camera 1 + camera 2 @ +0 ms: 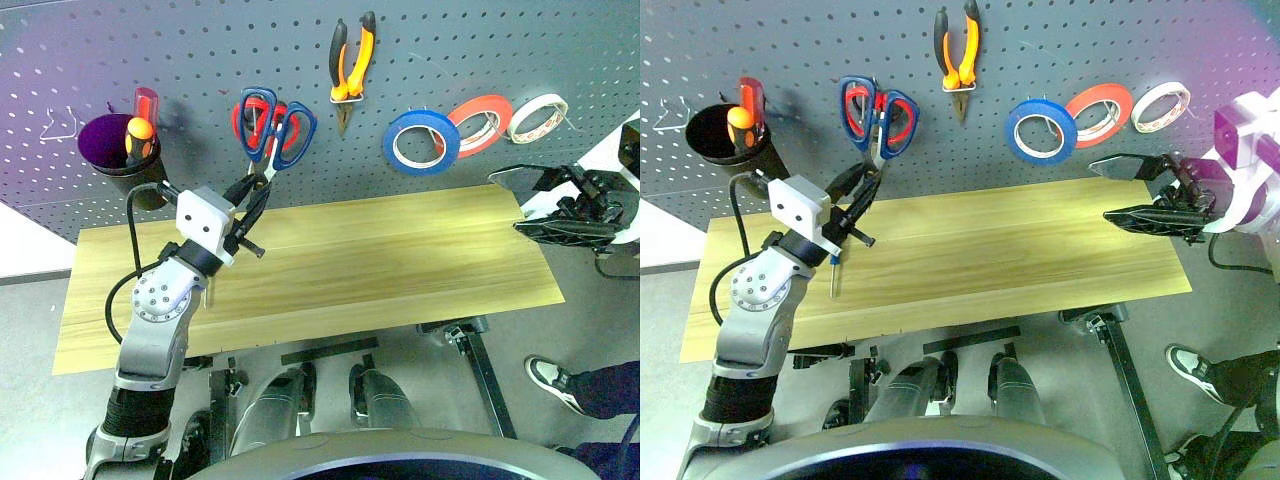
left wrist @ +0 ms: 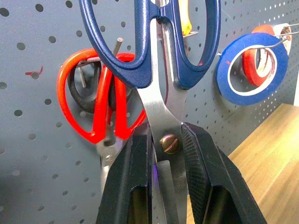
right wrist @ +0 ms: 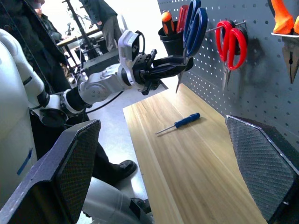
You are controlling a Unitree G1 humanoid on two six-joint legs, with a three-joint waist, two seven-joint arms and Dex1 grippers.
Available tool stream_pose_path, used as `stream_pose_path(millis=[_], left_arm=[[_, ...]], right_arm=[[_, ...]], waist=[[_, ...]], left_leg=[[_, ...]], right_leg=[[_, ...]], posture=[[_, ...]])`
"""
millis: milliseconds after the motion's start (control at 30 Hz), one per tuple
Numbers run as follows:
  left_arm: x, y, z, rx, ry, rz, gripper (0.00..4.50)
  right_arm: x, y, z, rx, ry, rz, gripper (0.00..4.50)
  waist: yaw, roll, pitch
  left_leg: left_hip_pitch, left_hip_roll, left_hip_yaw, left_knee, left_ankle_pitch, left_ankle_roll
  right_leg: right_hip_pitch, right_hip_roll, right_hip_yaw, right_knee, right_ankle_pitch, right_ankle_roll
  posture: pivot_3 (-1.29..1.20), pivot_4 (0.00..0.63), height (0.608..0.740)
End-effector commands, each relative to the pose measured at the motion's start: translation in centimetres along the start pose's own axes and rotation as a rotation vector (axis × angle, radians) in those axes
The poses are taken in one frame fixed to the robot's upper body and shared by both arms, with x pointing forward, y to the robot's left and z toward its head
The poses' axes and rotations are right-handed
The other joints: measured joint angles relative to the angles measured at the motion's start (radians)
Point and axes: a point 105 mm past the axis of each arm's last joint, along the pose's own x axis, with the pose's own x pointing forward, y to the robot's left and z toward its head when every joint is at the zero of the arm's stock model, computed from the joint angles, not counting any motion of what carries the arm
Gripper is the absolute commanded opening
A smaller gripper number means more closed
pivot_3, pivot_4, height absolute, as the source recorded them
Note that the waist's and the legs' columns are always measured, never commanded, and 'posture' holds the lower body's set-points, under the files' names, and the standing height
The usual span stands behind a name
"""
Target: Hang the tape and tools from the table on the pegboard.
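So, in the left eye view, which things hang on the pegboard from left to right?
Purple cup with screwdrivers → red scissors, behind the blue ones held by the left gripper → orange pliers → blue tape → red-orange roll → whitish roll.

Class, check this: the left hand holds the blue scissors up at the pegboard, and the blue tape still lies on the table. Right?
Not quite. The blue tape already hangs on the pegboard, as the left eye view shows. The left hand does hold the blue scissors up at the pegboard.

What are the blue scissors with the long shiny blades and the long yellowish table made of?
Blue-handled scissors: the blades look like bare steel, silvery with a brass-coloured screw; the smooth, glossy handle loops look like plastic. Long yellowish table: probably wood or a wood-look top, showing plank lines and grain with a matte finish.
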Motion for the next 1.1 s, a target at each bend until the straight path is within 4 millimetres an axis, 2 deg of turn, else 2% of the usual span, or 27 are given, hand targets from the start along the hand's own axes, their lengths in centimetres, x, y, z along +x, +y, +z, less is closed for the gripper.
stream_pose_path(millis=[33,567,867,1100], left_arm=[[0.1,0.0,0.5,0.012,-0.026,0.009,0.67],[0.9,1.2,-1.3,-0.006,0.011,0.057,0.67],[1.7,2.4,-3.4,-0.032,0.06,0.099,0.67],[2.6,2.1,-3.5,-0.058,0.044,0.09,2.77]], right_arm=[[-0.1,1.1,2.2,-0.055,-0.042,0.034,4.5],[0.2,1.8,1.9,-0.047,-0.04,0.063,4.5],[0.1,1.8,1.7,-0.047,-0.031,0.054,4.5],[0.3,1.7,1.7,-0.051,-0.025,0.056,4.5]], waist=[[0.0,0.0,0.0],[-0.001,0.0,0.0],[-0.001,0.0,0.0],[-0.003,0.0,0.0]], left_leg=[[0.0,0.0,0.0,0.0,0.0,0.0],[0.0,0.0,0.0,0.01,-0.004,0.006],[0.0,0.0,0.0,0.011,-0.004,0.006],[0.0,0.0,0.001,0.011,-0.003,0.005]], right_leg=[[0.0,0.0,0.0,0.0,0.0,0.0],[-0.004,0.0,0.0,0.011,0.0,0.0],[-0.005,0.0,0.0,0.012,0.0,0.0],[-0.004,0.0,0.0,0.012,0.0,0.0]], posture=[[-0.14,0.282,0.726],[-0.15,0.28,0.726],[-0.17,0.273,0.726],[-0.17,0.268,0.726]])
